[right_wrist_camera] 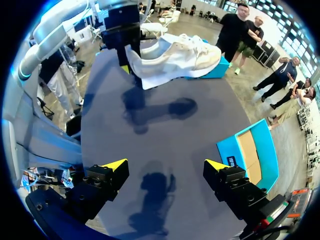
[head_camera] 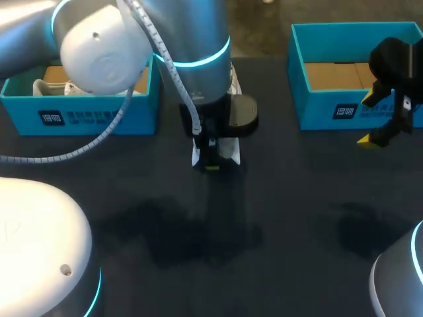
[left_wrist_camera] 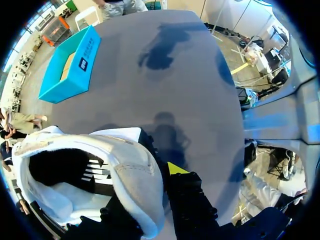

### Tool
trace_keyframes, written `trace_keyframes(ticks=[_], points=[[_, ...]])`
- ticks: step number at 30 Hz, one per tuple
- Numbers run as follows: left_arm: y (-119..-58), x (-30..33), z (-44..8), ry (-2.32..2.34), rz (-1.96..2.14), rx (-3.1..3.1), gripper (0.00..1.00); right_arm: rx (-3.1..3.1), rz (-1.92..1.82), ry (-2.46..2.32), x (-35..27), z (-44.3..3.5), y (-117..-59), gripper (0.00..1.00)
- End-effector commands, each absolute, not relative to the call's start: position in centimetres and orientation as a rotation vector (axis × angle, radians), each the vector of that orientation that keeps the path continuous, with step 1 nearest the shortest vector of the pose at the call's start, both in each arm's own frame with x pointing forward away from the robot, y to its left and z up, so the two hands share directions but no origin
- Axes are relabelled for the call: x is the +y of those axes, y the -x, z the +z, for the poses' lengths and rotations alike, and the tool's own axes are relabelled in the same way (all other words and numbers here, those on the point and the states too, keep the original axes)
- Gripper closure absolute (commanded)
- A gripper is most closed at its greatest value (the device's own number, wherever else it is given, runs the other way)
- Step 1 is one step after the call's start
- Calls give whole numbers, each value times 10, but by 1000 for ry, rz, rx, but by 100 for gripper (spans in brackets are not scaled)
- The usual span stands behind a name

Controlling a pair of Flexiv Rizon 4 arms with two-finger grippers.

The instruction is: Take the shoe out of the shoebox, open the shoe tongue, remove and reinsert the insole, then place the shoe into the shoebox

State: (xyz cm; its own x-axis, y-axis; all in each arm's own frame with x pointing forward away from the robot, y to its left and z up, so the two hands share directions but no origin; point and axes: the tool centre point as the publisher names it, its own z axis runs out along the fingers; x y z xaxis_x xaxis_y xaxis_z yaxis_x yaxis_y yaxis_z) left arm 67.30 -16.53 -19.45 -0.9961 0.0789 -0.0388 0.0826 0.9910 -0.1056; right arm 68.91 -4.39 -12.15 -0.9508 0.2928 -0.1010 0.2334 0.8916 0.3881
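Between the left fingers point(left_wrist_camera: 176, 169) the heel of the white shoe point(left_wrist_camera: 107, 165) is gripped, so these fingers are closed on it. From that grip the shoe is held clear of the table point(head_camera: 284, 218), over its far middle, with the toe turned toward the far edge. The right fingers point(right_wrist_camera: 114, 166) are spread wide with nothing between them, and are held just in front of the empty blue shoebox point(head_camera: 330, 111) near the far right corner. A second blue shoebox point(head_camera: 79, 117) is seen near the far left corner. Something white lies in it, partly hidden by the left arm.

The taking-out step is judged done, since the shoe is outside both boxes. A dark insole point(left_wrist_camera: 75, 197) appears to lie inside the shoe. How the tongue stands cannot be made out, and whether the insole step is finished cannot be told. At the least, the return of the shoe to a shoebox is left.
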Motion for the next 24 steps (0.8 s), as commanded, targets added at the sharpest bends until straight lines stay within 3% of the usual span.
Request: trace_keyframes(ticks=[1,12,24], points=[[-673,-163,-186,-127,-164,3098,100,2908,562,-407,-43,-121,-692,0],[-672,-159,-184,-171,-164,3112,100,2908,562,-407,-43,-121,-692,0],[-698,-97,-168,-297,-174,3196,100,2908,562,-407,-43,-121,-692,0]])
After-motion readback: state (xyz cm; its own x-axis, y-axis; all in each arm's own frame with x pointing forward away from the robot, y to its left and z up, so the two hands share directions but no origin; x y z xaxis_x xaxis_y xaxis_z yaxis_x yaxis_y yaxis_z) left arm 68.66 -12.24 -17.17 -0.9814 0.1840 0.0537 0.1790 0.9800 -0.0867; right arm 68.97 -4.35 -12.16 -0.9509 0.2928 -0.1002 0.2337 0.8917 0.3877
